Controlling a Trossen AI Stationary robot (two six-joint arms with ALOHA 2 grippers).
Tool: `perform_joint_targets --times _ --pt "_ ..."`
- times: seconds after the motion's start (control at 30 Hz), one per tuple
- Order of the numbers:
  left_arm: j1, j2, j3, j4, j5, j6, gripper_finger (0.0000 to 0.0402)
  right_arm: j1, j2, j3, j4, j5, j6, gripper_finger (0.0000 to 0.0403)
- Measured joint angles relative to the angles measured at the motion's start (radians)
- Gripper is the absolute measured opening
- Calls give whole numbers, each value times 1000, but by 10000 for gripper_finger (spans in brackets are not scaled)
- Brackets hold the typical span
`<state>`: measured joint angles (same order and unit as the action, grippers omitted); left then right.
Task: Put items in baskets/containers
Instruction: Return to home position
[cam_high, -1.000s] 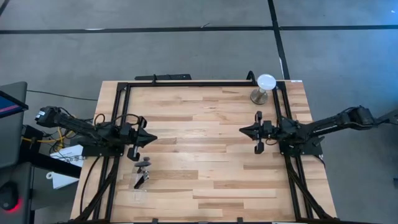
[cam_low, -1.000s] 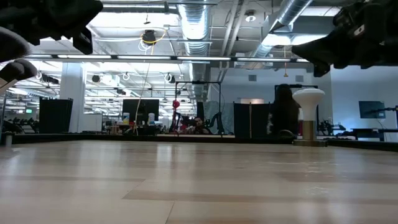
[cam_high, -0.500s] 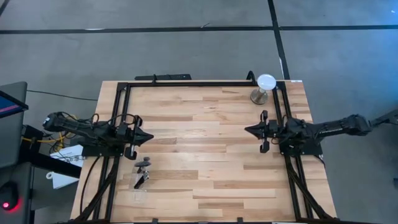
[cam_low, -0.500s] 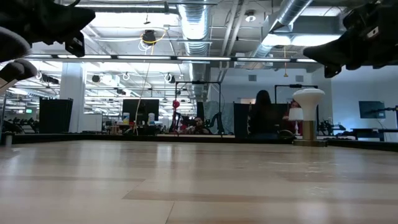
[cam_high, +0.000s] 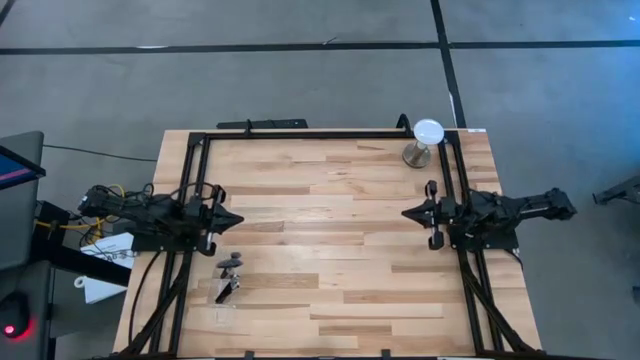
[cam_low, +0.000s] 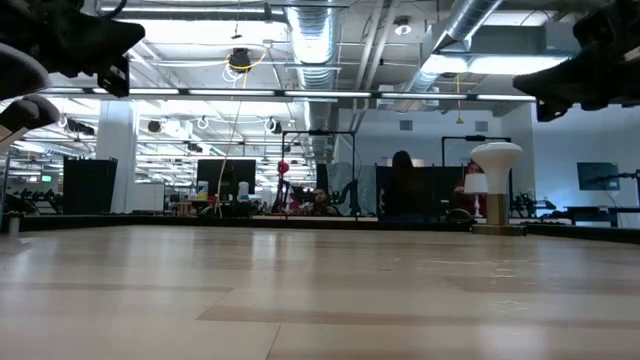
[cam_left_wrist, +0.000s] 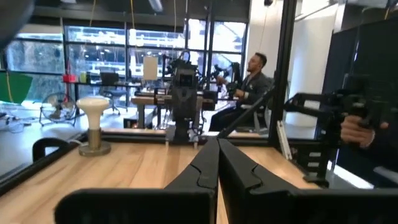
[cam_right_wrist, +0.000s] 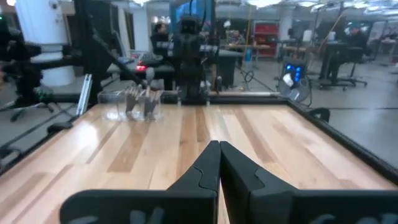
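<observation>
fingers (cam_left_wrist: 202, 171) pinched flat, left gripper (cam_high: 240, 219), right gripper (cam_high: 405, 213); slim brushes (cam_right_wrist: 142, 98), clear tray (cam_right_wrist: 112, 107).

Brushes (cam_right_wrist: 140, 97) sit in tray (cam_right_wrist: 114, 107) on table (cam_high: 330, 250), left side.

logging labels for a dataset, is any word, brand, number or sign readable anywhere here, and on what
No text can be read in any view.
White sticker at the table corner beside the white disc: too small.
White sheets beside the table's left edge: print too small.
Clear tray with makeup brushes: no label seen.
Left gripper and right gripper, both shut near the table's sides: no markings seen.
</observation>
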<state>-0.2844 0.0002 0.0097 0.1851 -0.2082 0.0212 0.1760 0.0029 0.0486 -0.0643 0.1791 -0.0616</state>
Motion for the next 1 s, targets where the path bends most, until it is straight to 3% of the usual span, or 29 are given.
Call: perform_joint_targets --times 0.33,0.73,1.0 --pt "28 6 -4 32 63 23 5 53 -1 -13 36 35 -28 0" --pt "300 7 -4 32 292 -42 5 -63 0 -29 79 30 -44 0" --pt "368 9 -4 29 316 -128 5 -106 0 -29 77 30 -3 0"
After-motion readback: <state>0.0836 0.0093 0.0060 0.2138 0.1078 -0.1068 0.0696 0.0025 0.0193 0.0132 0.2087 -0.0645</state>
